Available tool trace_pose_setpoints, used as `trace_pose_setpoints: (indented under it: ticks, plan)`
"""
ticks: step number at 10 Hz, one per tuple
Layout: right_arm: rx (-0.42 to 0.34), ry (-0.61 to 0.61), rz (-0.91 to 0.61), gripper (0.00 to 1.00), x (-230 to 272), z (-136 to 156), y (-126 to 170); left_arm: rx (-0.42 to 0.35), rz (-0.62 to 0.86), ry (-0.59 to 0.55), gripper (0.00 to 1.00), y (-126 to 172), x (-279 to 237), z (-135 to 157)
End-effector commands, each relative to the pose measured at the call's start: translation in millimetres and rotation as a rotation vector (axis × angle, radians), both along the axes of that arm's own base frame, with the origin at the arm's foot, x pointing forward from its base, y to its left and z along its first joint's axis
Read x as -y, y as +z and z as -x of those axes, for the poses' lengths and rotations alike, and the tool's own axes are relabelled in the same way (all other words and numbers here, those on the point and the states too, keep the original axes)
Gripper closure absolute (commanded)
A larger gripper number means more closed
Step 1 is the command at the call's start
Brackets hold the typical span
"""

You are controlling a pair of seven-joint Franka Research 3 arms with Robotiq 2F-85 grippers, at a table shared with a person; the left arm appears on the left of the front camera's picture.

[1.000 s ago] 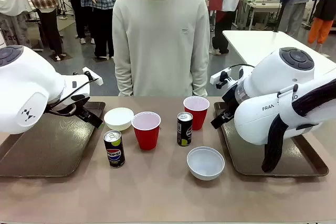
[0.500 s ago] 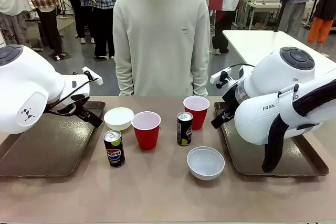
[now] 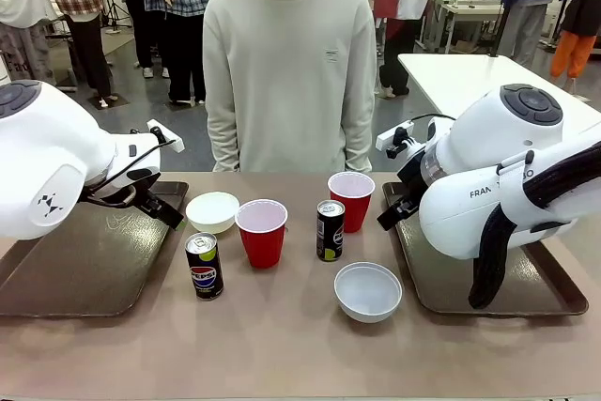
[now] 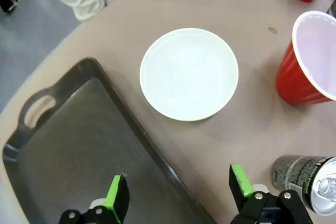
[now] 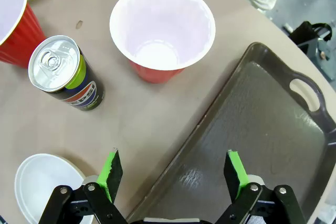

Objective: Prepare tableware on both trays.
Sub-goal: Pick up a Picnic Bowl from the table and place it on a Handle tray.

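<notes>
Two dark brown trays lie at the table's ends, the left tray (image 3: pixel 75 269) and the right tray (image 3: pixel 535 293). Between them stand two red cups (image 3: pixel 262 232) (image 3: pixel 351 200), a Pepsi can (image 3: pixel 204 266), a yellow-green marked can (image 3: pixel 330 230) and two white bowls (image 3: pixel 212 211) (image 3: pixel 367 291). My left gripper (image 4: pixel 177 187) hangs open over the left tray's rim (image 4: pixel 131 129), short of the bowl (image 4: pixel 189 74). My right gripper (image 5: pixel 173 169) is open above the right tray's edge (image 5: pixel 210 114), to the right of a cup (image 5: pixel 163 30) and a can (image 5: pixel 65 74). Nothing is held.
A person in a cream sweater (image 3: pixel 289 72) stands at the far side of the table, hands out of sight. Both bulky white arms (image 3: pixel 47 166) (image 3: pixel 498 176) hover above the trays. Bare tabletop (image 3: pixel 282 345) runs along the near edge.
</notes>
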State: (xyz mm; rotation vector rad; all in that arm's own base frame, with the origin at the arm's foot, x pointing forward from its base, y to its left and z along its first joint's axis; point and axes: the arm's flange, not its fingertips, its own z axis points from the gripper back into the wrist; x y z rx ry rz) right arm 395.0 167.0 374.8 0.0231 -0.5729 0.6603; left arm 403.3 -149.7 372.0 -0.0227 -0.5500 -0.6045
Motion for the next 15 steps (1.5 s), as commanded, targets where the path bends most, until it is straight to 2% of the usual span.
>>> trace_pose_setpoints:
  ticks: [1,5,6,7,8,9,10,11,12,13,14,15]
  plan:
    - [0.0,0.0,0.0,0.0,0,0,0,0.0,0.0,0.0,0.0,0,0,0]
    - [0.0,0.0,0.0,0.0,0,0,0,0.0,0.0,0.0,0.0,0,0,0]
    - [0.05,0.025,0.049,0.0,-4,32,27,-0.024,-0.012,0.013,0.0,34,-5,27]
    - [0.052,0.033,0.039,0.0,-1,65,54,-0.027,-0.015,-0.038,0.0,68,-9,58]
    - [0.0,0.021,0.061,0.0,11,102,68,-0.081,-0.032,-0.108,0.0,92,-14,93]
    - [-0.089,0.019,0.087,0.0,23,135,69,-0.154,-0.02,-0.158,0.0,102,-19,122]
    - [-0.176,-0.011,0.142,0.0,37,161,63,-0.26,0.001,-0.204,0.0,98,-24,137]
    - [-0.295,-0.041,0.135,0.0,48,176,48,-0.332,0.032,-0.232,0.0,96,-25,149]
    - [-0.378,-0.066,0.101,0.0,56,182,33,-0.356,0.047,-0.211,0.0,88,-25,154]
    - [-0.289,-0.064,0.112,0.0,50,178,37,-0.31,-0.004,-0.158,0.0,85,-25,149]
    - [-0.279,-0.038,0.161,0.0,14,109,103,-0.316,0.028,-0.227,0.0,127,-1,127]
    - [-0.279,-0.038,0.161,0.0,14,109,103,-0.316,0.028,-0.227,0.0,127,-1,127]
